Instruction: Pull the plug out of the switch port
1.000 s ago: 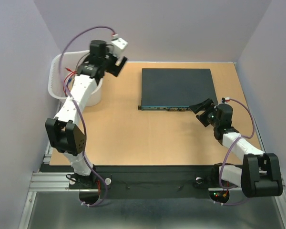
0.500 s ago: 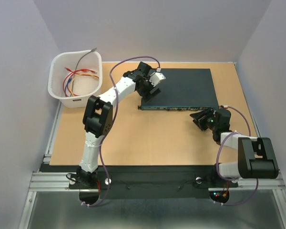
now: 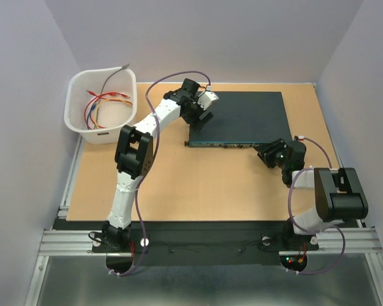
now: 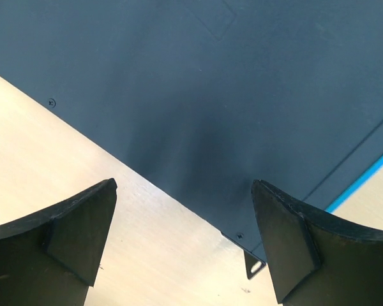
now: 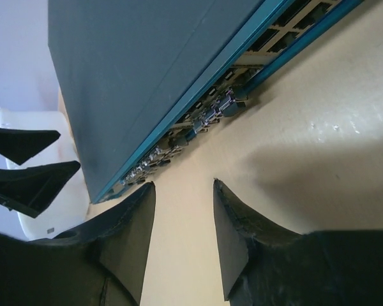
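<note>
The right jaws sit low over the smooth, pale wood-grain tabletop (image 3: pixel 198 185). Their two black wedge-shaped fingers (image 5: pixel 129 239) stand a narrow gap apart with nothing between them. Just ahead of their tips runs the long, thin teal face (image 5: pixel 179 121) of the switch (image 3: pixel 242 115), a flat rectangular box of matte blue-black metal. The face is lined with small square sockets, and several small grey-blue plugs (image 5: pixel 228 104) jut from it towards the jaws. None of them touches the fingers.

Beyond that face the switch's plain top stretches away from the right jaws. The left jaws hang over its left near corner, spread wide and holding nothing. One blunt black finger (image 4: pixel 83 236) is above bare tabletop and the other above the switch's teal-edged side. A little metal mounting ear (image 4: pixel 255 264) at the corner lies between them. I cannot tell whether they touch the metal.

Well apart to the left of the left jaws stands a white plastic basket (image 3: pixel 76 118) with rounded corners. It holds loose red, orange and blue cables (image 3: pixel 102 102).
</note>
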Action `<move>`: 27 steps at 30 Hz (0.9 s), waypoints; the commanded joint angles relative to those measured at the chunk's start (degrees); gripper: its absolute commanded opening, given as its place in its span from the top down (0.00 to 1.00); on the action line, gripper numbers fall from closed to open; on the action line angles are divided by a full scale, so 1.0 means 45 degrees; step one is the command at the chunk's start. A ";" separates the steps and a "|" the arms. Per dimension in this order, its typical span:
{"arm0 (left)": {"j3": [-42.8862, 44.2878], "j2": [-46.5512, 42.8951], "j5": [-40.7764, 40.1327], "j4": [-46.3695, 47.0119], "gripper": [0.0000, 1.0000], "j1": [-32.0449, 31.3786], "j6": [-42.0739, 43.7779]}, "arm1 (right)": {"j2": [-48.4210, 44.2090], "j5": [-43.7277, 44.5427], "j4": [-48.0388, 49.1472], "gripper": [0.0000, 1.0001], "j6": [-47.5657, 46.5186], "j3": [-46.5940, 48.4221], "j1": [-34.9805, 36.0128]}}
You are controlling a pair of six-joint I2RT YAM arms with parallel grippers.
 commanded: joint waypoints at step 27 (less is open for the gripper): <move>0.3405 0.2069 0.0594 -0.1653 0.02 -0.0134 0.0455 | -0.1436 -0.0647 -0.5366 0.33 -1.1397 0.4522 0.1490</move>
